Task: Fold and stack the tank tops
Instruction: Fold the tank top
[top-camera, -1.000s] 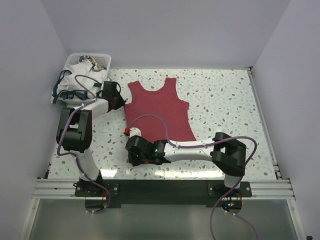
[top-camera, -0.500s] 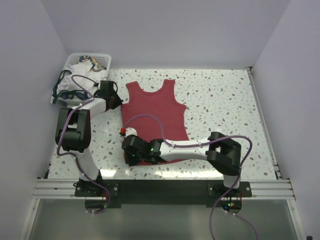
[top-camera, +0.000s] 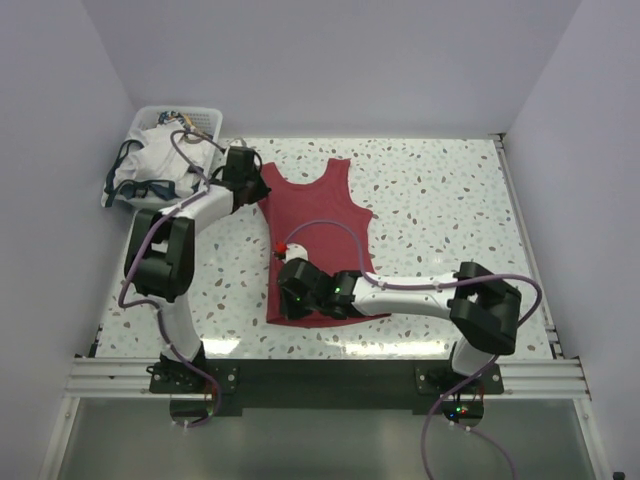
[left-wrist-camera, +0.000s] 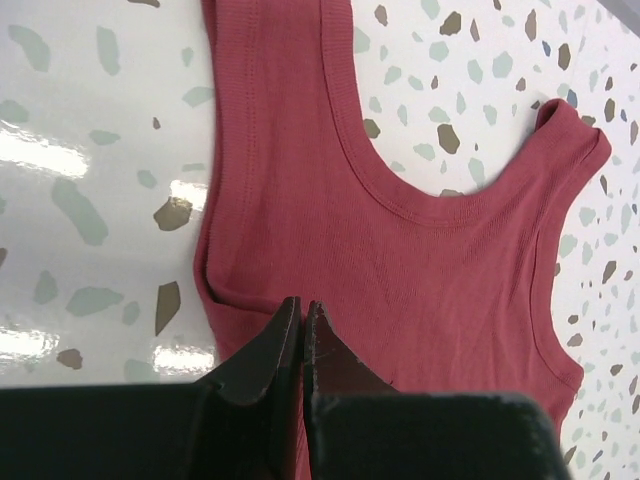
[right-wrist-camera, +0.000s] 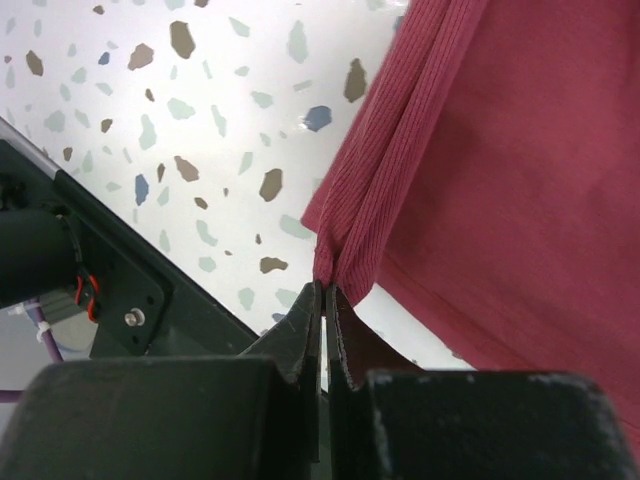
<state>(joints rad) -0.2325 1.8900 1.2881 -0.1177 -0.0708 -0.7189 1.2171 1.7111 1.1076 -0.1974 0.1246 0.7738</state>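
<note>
Where the counter meets the dark rail at its near edge, the right hand is low over the surface. Its two fingers are pressed together on the lower left corner of the dark red tank top. In the right wrist view the ribbed hem is gathered into a small fold exactly at the fingertips, so this hand is closed and has hold of the cloth. The right forearm reaches in from the right side and lies across the lower part of the top, just above the hem. The dark red tank top has its left side lifted and carried inward by both hands, while the rest is spread flat near the middle of the counter, with the hem toward the near edge and the two straps toward the far side. Farther away, at the upper left side of the top, the left hand is also closed. In the left wrist view its fingers meet on the side edge of the cloth below the left armhole, and a small crease runs out from this place. The round neckline and the other strap lie open beyond it. At the far left corner of the counter stands a white basket. The white tank top with navy trim lies crumpled inside it and hangs partly over its near rim, well apart from both hands.
</note>
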